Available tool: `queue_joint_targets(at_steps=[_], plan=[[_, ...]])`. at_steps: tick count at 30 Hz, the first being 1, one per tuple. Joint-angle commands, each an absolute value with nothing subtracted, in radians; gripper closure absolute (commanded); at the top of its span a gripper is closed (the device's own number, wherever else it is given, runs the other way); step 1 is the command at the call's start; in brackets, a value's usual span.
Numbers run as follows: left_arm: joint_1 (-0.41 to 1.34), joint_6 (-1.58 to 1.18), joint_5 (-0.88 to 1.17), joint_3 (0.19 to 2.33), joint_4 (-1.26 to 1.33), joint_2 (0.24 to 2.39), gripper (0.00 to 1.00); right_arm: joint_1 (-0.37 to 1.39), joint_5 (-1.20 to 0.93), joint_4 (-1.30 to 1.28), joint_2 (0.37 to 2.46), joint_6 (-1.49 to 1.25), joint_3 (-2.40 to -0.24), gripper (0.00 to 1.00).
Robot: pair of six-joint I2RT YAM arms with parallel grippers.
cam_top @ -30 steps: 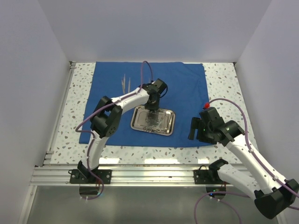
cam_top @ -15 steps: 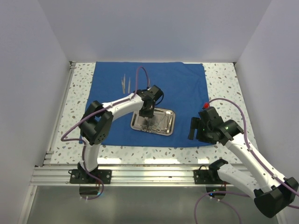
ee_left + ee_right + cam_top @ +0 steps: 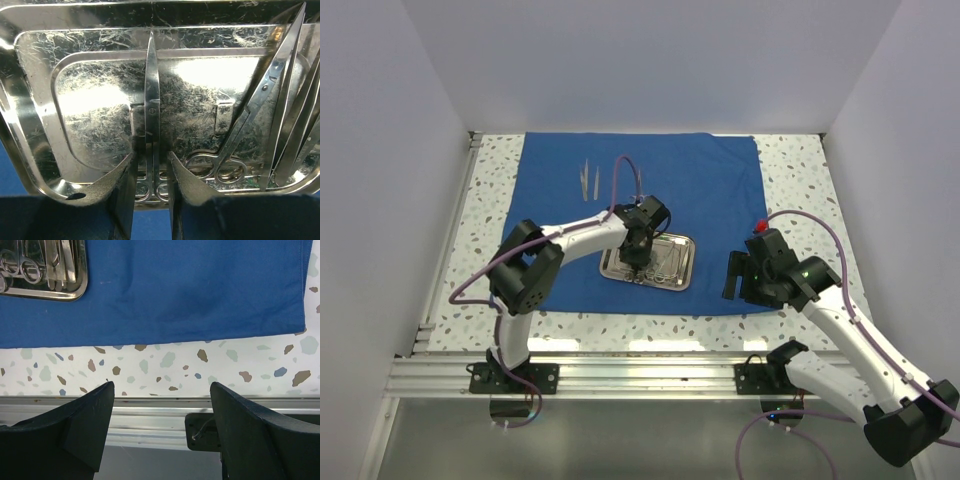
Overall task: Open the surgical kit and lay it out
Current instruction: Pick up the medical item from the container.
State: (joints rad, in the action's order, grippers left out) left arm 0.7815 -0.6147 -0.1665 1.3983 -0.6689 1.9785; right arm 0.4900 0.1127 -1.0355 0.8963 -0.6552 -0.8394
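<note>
The royal-blue cloth (image 3: 710, 190) lies spread flat on the table with the steel tray (image 3: 677, 268) on its near part. Two slim tweezers (image 3: 587, 180) lie on the cloth at the back left. My left gripper (image 3: 638, 258) is down in the tray. In the left wrist view its fingers (image 3: 127, 175) stand narrowly apart on either side of a slim scissor-like instrument (image 3: 152, 100), open, with thin gaps showing. More instruments (image 3: 260, 95) lie to the right in the tray (image 3: 35, 120). My right gripper (image 3: 161, 390) hangs open and empty over the cloth's near edge.
The speckled table (image 3: 165, 365) shows beyond the cloth's near edge (image 3: 200, 290). An aluminium rail (image 3: 150, 410) with a black bracket (image 3: 200, 432) runs along the front. White walls enclose the table on three sides. The tray's corner (image 3: 80, 290) shows in the right wrist view.
My left gripper has moved toward the near side of the tray, over the scissor-like instrument. The right arm has stayed still.
</note>
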Motion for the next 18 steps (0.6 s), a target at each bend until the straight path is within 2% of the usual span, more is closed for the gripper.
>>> queue_joint_targets(at_steps=[1, 9, 14, 15, 18], plan=[[0.792, -0.641, -0.126, 1.361, -0.660, 1.968, 0.67, 0.488, 0.117, -1.029, 0.887, -0.657, -0.848, 0.19], [0.804, -0.680, -0.078, 1.235, -0.658, 1.927, 0.67, 0.489, 0.124, -1.032, 0.877, -0.664, -0.847, 0.19], [0.804, -0.658, -0.055, 1.241, -0.654, 1.974, 0.68, 0.488, 0.123, -1.029, 0.881, -0.667, -0.842, 0.19], [0.805, -0.650, -0.054, 1.243, -0.647, 1.995, 0.70, 0.489, 0.123, -1.031, 0.881, -0.667, -0.842, 0.19], [0.804, -0.635, -0.032, 1.250, -0.638, 2.054, 0.86, 0.489, 0.124, -1.031, 0.877, -0.669, -0.842, 0.19]])
